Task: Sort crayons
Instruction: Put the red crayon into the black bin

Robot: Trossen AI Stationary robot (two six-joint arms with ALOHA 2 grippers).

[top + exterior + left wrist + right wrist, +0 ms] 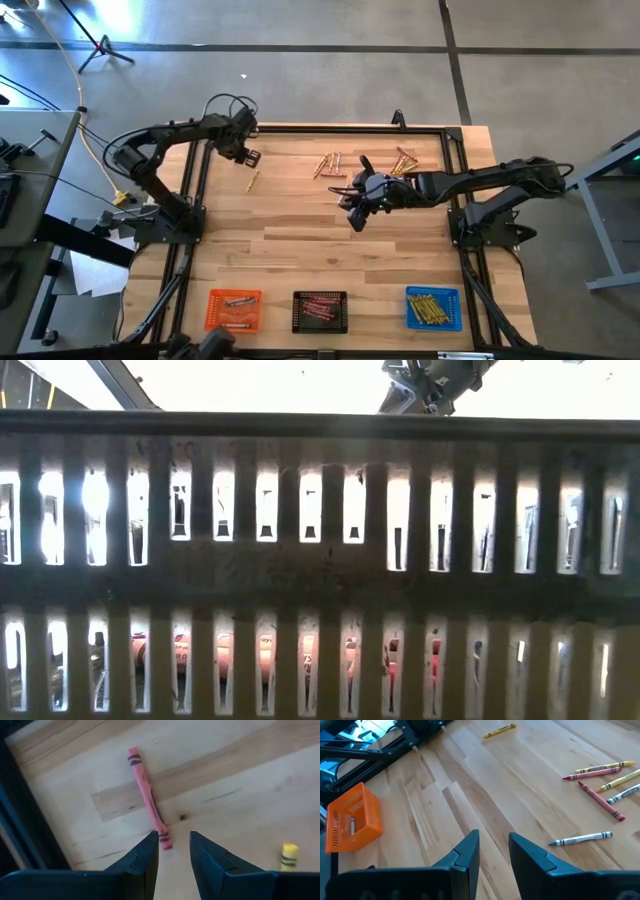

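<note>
A light wooden plank table [300,240] with a black metal frame along its edges fills the middle of the high view. In the upper middle of the frame, a loose cluster of thin yellow, red and grey crayon sticks [330,165] lies on the boards, with a second cluster [403,159] to its right. One yellow crayon [251,181] lies alone left of them. Along the lower edge sit three square mesh trays holding crayons: orange [234,309], black [320,311], blue [433,308].
</note>
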